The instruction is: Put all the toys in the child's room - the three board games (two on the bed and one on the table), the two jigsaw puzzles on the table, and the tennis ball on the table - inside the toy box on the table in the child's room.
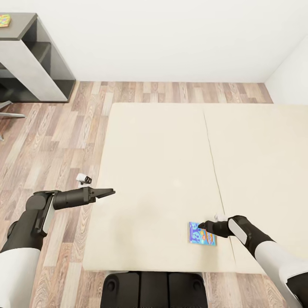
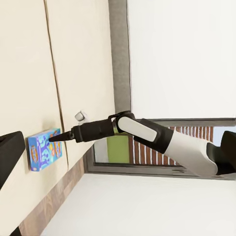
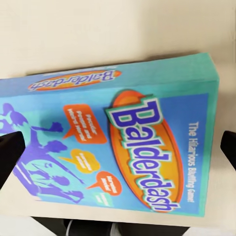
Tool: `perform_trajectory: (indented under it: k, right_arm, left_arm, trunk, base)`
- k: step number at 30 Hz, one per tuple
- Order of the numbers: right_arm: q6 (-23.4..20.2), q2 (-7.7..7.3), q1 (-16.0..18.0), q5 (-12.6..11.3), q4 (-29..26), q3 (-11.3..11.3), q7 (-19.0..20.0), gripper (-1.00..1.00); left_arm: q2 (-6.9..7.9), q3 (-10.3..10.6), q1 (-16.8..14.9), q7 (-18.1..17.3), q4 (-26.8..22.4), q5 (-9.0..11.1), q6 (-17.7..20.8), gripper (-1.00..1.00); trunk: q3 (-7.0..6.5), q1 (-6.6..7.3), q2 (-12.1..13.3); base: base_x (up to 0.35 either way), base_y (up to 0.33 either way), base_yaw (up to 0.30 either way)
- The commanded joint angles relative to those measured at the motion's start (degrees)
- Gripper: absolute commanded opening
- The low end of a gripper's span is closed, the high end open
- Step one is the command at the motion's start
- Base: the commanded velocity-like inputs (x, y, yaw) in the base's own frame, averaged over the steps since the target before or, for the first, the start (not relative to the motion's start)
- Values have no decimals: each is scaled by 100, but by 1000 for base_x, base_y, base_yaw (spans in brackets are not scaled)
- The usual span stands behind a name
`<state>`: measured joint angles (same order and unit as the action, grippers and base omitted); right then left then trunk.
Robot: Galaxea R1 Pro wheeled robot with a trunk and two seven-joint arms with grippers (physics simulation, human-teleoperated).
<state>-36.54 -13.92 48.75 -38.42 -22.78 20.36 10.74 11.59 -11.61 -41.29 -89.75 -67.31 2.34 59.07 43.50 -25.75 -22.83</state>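
Right gripper spread wide over light-blue board game flat on bed; left gripper wide, empty.

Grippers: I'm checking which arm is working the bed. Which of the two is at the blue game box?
The right gripper, at the edge of the blue Balderdash box on the bed. The left gripper hangs at the bed's other side.

Bright, even, soft-shadowed simulator light; right wrist close-up soft, blurred; head view wide-angle, edges slanted.
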Motion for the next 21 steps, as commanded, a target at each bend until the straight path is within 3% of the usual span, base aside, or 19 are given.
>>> perform_trajectory:
  k: [1, 21]
  right_arm:
    - [-15, -5, 3, 19, -5, 21, 25, 100]
    - [-18, -5, 3, 18, -24, 21, 26, 100]
  left_arm:
    - [-1, 1, -2, -25, -1, -5, 61, 100]
    - [-6, 1, -2, -25, -1, -6, 61, 100]
  trunk:
    - [14, -3, -9]
    - [67, -3, -9]
  base:
    - [0, 0, 0]
    - [0, 0, 0]
